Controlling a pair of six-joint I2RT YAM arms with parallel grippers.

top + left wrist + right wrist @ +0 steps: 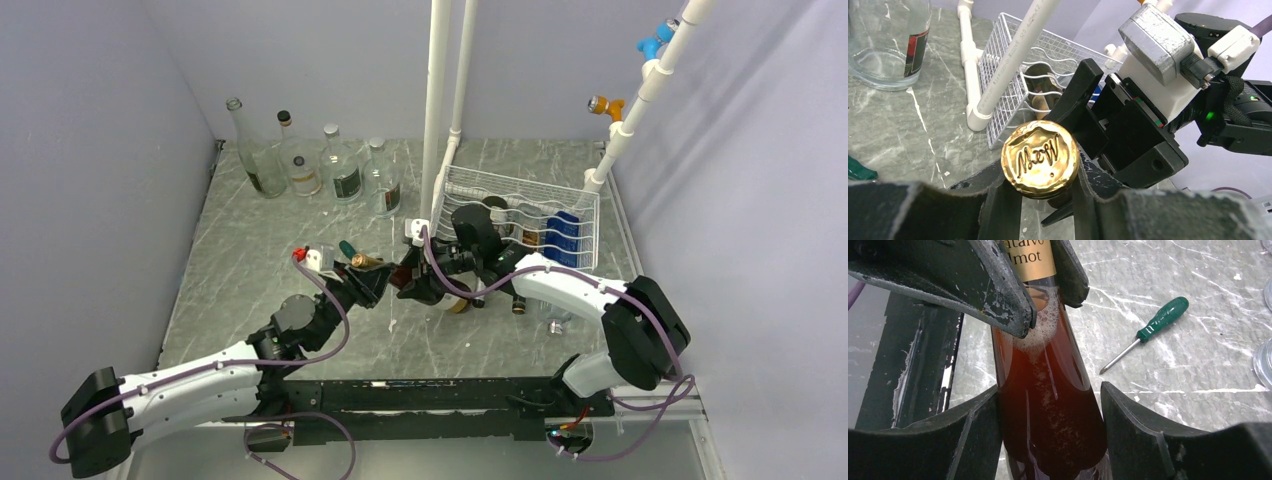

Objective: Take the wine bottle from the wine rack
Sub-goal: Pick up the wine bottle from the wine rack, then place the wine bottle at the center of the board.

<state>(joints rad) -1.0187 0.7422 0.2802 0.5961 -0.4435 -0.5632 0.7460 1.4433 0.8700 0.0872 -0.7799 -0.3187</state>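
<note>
Wine bottle [1048,440] hangs tilted just in front of the wine rack [500,185], clear of its wire tiers. The left gripper [1043,197] is clamped on the bottle's gold-foil top, and the right gripper [1050,405], nearer the rack, squeezes the bottle's dark body.

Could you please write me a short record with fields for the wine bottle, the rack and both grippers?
wine bottle: off the wine rack, held above the table
left gripper: shut on the bottle's gold top
right gripper: shut on the bottle's body
wine rack: back right of the table
screwdriver: lying on the table
</note>
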